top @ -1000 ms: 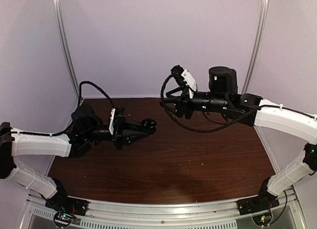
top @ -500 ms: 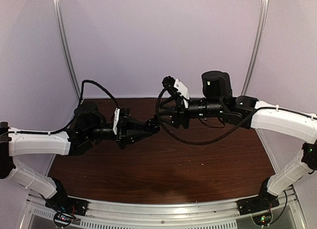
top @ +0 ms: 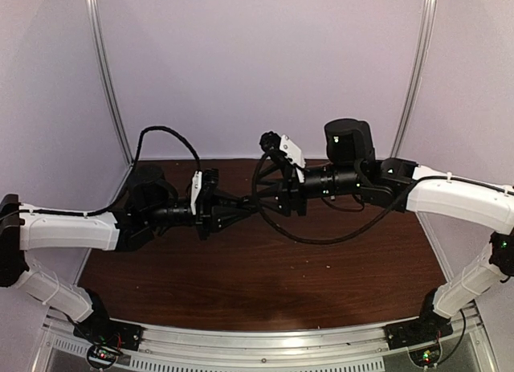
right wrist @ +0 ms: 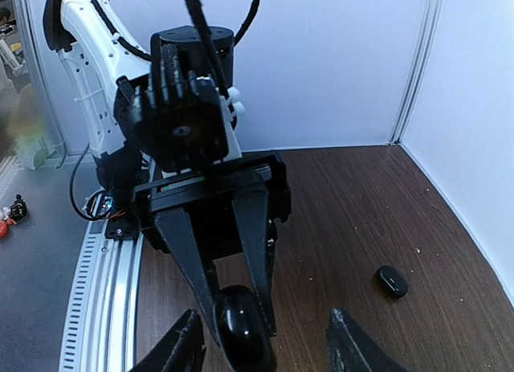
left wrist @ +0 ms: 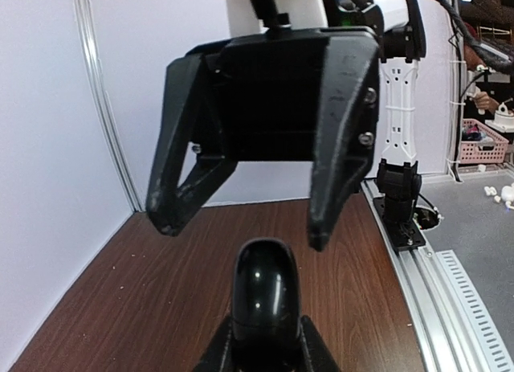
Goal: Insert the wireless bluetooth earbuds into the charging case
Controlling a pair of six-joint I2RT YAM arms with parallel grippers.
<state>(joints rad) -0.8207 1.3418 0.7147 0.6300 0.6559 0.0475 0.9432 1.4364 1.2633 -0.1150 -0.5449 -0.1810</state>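
Observation:
My left gripper (left wrist: 265,340) is shut on the charging case (left wrist: 264,290), a glossy black rounded pebble, and holds it above the table. In the top view the left gripper (top: 247,208) meets my right gripper (top: 270,200) tip to tip at mid-table. The right gripper (right wrist: 265,349) is open, its jaws standing either side of the case (right wrist: 241,324) without touching it. The right gripper's fingers (left wrist: 325,219) show wide apart just beyond the case. One small black earbud (right wrist: 392,281) lies on the table. No other earbud shows.
The brown wooden table (top: 265,275) carries pale specks. White walls close the back and sides, with metal posts (top: 108,75) at the corners. A black cable (top: 321,235) loops under the right wrist. An aluminium rail (top: 265,340) runs along the near edge.
Both arms have closed in on each other. The left gripper carried the case right and up. The right gripper moved left and now brackets the case.

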